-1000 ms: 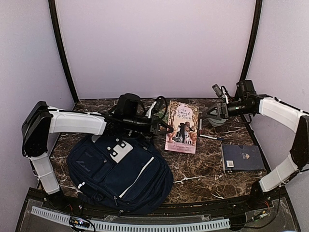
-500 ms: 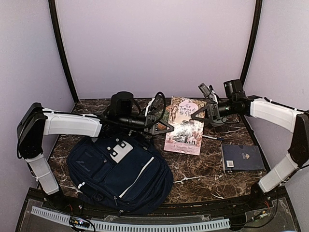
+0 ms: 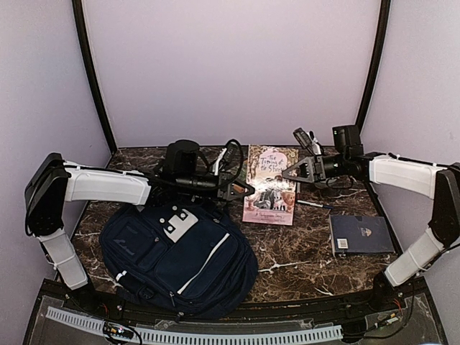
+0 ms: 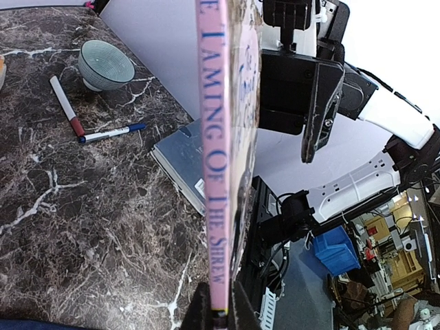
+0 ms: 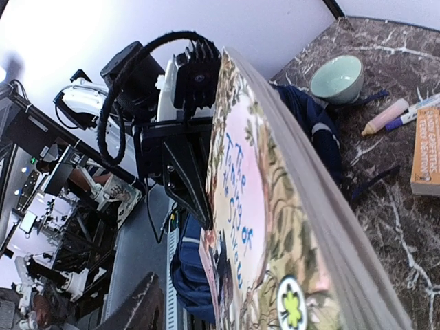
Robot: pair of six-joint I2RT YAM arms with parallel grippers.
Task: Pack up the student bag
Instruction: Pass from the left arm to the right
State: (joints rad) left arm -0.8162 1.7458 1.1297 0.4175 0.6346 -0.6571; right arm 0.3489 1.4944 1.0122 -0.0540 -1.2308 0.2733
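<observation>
Pink paperback up in the air between both arms, backpack flat below!
Near left on the dark marble table (image 3: pixel 295 262), spotting the large navy blue fabric backpack (image 3: pixel 180 259), lying flat with its white-striped front up; near right, a dark blue flat book (image 3: pixel 361 233). Further back, clamped tight in the left gripper (image 3: pixel 241 190) by its spine end, held off the marble: the pink illustrated paperback (image 3: pixel 269 188). Straddled at the opposite edge by the right gripper (image 3: pixel 291 171); pinching or not, cannot tell. Beyond, a pale green ceramic bowl (image 4: pixel 105 64) beside a white marker (image 4: pixel 65 103) and blue pen (image 4: pixel 110 133).
</observation>
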